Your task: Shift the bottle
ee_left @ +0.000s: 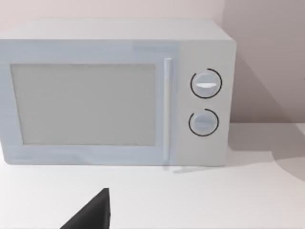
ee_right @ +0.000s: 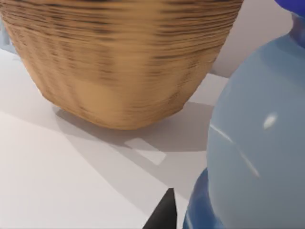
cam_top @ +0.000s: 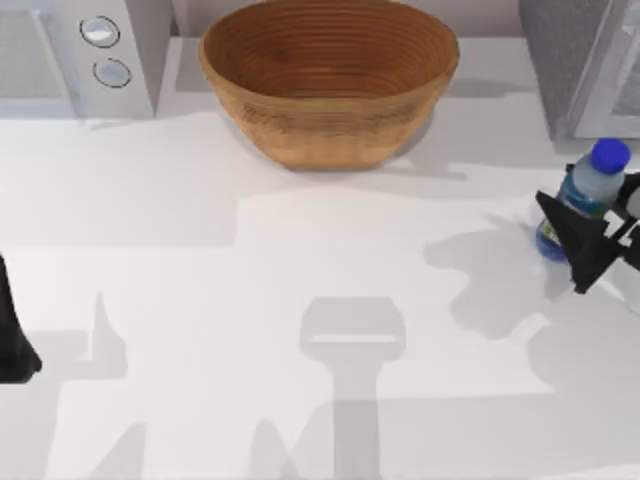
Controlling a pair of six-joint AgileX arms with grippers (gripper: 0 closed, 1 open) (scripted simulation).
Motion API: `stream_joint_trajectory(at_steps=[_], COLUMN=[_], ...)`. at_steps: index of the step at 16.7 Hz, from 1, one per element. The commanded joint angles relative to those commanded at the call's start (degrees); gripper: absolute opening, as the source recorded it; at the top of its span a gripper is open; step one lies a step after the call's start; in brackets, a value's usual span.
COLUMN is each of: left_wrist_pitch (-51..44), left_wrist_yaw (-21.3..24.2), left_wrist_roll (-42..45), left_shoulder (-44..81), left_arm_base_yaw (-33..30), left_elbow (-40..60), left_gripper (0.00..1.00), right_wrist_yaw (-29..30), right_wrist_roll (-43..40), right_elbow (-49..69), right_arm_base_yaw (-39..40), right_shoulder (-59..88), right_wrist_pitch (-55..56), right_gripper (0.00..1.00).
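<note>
bottle [cam_top: 585, 195] upright at 3 o'clock on the worktop [cam_top: 250, 300], near the right edge. right gripper [cam_top: 600, 240] at the bottle, jaws around its lower body; gripping or just open around it, cannot tell. woven bowl [cam_top: 330, 80] at 12. microwave [ee_left: 114, 90] at 10–11. left gripper [cam_top: 12, 340] parked at 9, jaws state cannot tell.

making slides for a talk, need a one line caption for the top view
Right gripper at the bottle near the table's right edge, woven bowl behind, left arm parked at left.
</note>
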Motion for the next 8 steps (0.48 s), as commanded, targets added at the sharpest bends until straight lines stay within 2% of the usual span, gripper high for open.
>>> stream_joint_trajectory(at_steps=[1,8], left_wrist_pitch=[0.0,0.0], left_wrist_yaw=[0.0,0.0], left_wrist_roll=[0.0,0.0], left_shoulder=[0.0,0.0], left_arm_base_yaw=[0.0,0.0], left_elbow=[0.0,0.0], left_gripper=[1.00,1.00], right_wrist_yaw=[0.0,0.0], right_wrist_roll=[0.0,0.0], right_elbow=[0.0,0.0], right_arm_base_yaw=[0.0,0.0], right_shoulder=[0.0,0.0], right_wrist_pitch=[0.0,0.0], right_gripper=[0.00,0.53])
